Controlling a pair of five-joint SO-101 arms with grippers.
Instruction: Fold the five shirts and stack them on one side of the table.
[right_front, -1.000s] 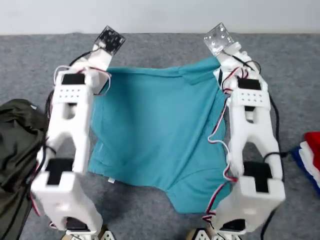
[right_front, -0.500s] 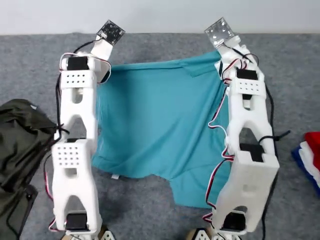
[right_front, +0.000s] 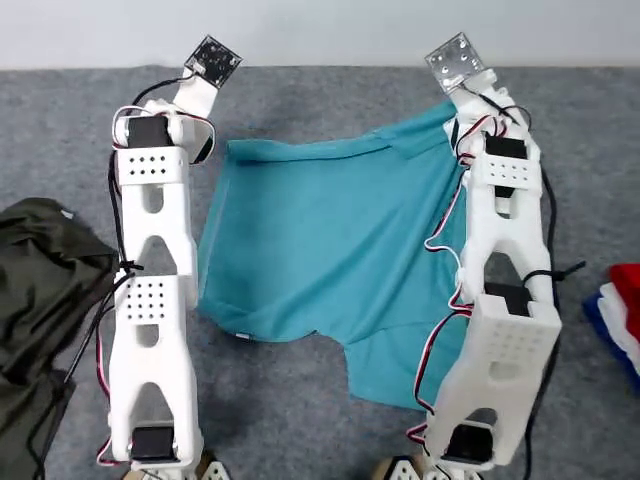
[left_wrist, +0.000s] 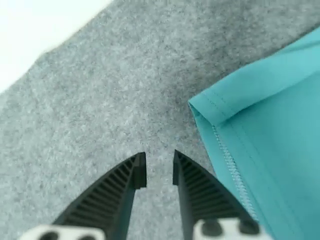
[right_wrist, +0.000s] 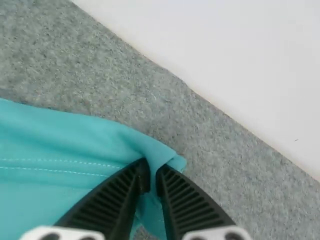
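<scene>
A teal shirt (right_front: 320, 240) lies spread on the grey table between my two arms. In the left wrist view its hemmed corner (left_wrist: 215, 107) rests on the felt just beside my left gripper (left_wrist: 160, 167). That gripper stands slightly open with nothing between its fingers. My left gripper (right_front: 200, 95) sits near the table's far edge, left of the shirt. My right gripper (right_wrist: 150, 175) is shut on a folded edge of the teal shirt (right_wrist: 60, 165). In the high view the right gripper (right_front: 452, 100) holds the shirt's far right corner.
A crumpled dark olive shirt (right_front: 40, 290) lies at the left edge of the table. A stack of red, white and blue folded shirts (right_front: 620, 310) sits at the right edge. A white wall (right_wrist: 240, 60) runs along the table's far side.
Both arms stretched toward the far edge. The left gripper let go of the shirt's left corner, which now lies on the table. The right gripper still holds its corner.
</scene>
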